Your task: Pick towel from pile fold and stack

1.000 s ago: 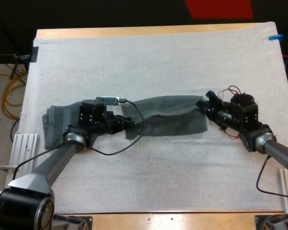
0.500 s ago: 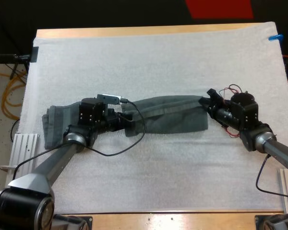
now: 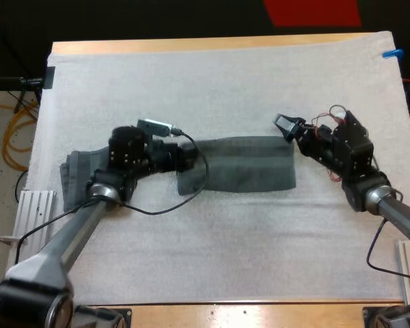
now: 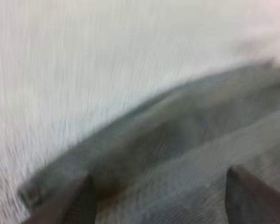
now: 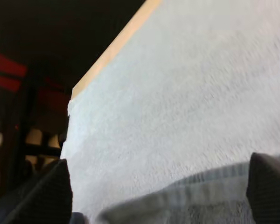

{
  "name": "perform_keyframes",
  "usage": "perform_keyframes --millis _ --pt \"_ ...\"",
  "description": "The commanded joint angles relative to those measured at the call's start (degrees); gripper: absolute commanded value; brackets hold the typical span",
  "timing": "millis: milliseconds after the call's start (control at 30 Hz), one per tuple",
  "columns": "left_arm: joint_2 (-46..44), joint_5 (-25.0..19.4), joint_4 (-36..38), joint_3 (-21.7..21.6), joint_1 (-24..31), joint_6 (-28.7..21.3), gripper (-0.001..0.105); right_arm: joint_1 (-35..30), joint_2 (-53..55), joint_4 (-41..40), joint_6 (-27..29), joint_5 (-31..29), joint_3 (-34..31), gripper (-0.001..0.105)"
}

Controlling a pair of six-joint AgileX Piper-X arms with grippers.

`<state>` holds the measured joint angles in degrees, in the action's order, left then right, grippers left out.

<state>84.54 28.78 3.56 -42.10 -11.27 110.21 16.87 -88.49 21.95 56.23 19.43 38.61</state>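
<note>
Folded towel (image 3: pixel 246 174): dark grey-green, lies at the mat's centre as a flat, roughly rectangular band with its long side running 9 to 3 o'clock. Soft woven cloth; a hem band shows along its 12 o'clock edge.
Second towel (image 3: pixel 76 179): same colour, neatly folded, at the mat's 9 o'clock side, partly under the left arm. It is near the folded towel; whether they touch is hidden by the gripper.
Left gripper (image 3: pixel 186 158): at the folded towel's 9 o'clock edge. In the left wrist view its fingers (image 4: pixel 72 203) stand well apart over the cloth, which lies flat beneath them; nothing is pinched.
Right gripper (image 3: pixel 284 126): just off the folded towel's 1 o'clock corner and raised clear of it. In the right wrist view its fingers (image 5: pixel 46 196) are spread wide and hold nothing, with the towel's hem low between them.
Change, right arm: a second ago this gripper sat at the towel's 3 o'clock end; it has since let go and moved toward 12 o'clock.
Change, towel: it was humped with a loose upper flap; it now lies flatter with straighter edges.
Change, left arm: the wrist has shifted slightly toward 12 o'clock.
Mat (image 3: pixel 219 82): white, with a fine nubbly texture.
Table (image 3: pixel 191 45): a pale wood strip shows past the mat at 12 o'clock.
</note>
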Motion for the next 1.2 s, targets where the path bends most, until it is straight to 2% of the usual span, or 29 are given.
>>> perform_keyframes --millis 0,100,200,300,400,600,733,867,1033,1100,1167 --pt "-2.0 0.4 -0.2 -1.1 0.0 -0.9 0.058 -0.3 1.5 -1.9 3.2 0.4 1.1 0.075" --pt "-7.2 -2.4 3.9 -2.9 0.0 -4.2 0.058 -0.3 4.4 -10.1 8.9 -0.2 3.2 0.075" --pt "-12.6 -4.3 11.1 -4.9 0.0 -9.6 0.058 -0.3 7.3 -18.3 13.1 -1.2 5.7 0.075" --pt "-18.0 -5.1 18.3 -6.5 0.0 -13.2 0.064 -0.3 10.4 -27.6 17.8 -1.4 8.2 0.075" --pt "-23.8 -5.7 24.0 -7.5 0.0 -13.3 0.072 -0.3 14.0 -35.7 21.1 -1.7 10.1 0.075" --pt "-34.6 -5.6 33.9 -7.6 0.0 -11.9 0.072 -0.3 22.3 -47.0 24.1 -6.8 10.9 0.075" --pt "-40.7 -4.5 42.2 -7.6 0.0 -9.0 0.072 -0.2 28.9 -55.0 26.4 -12.6 10.9 0.075" --pt "-44.2 -3.2 48.5 -7.6 0.0 -8.3 0.072 -0.2 32.8 -64.9 26.7 -13.9 10.9 0.075" --pt "-45.4 -3.2 49.1 -7.6 0.0 -8.0 0.072 -0.9 31.5 -66.9 27.7 -13.8 10.9 0.075" --pt "-45.2 -2.9 49.1 -7.6 0.0 -8.0 0.072 -1.8 29.7 -65.7 27.7 -12.7 10.9 0.075" --pt "-44.9 -1.8 49.1 -7.6 0.0 -8.0 0.072 -3.9 26.0 -63.4 27.7 -9.0 10.9 0.075"
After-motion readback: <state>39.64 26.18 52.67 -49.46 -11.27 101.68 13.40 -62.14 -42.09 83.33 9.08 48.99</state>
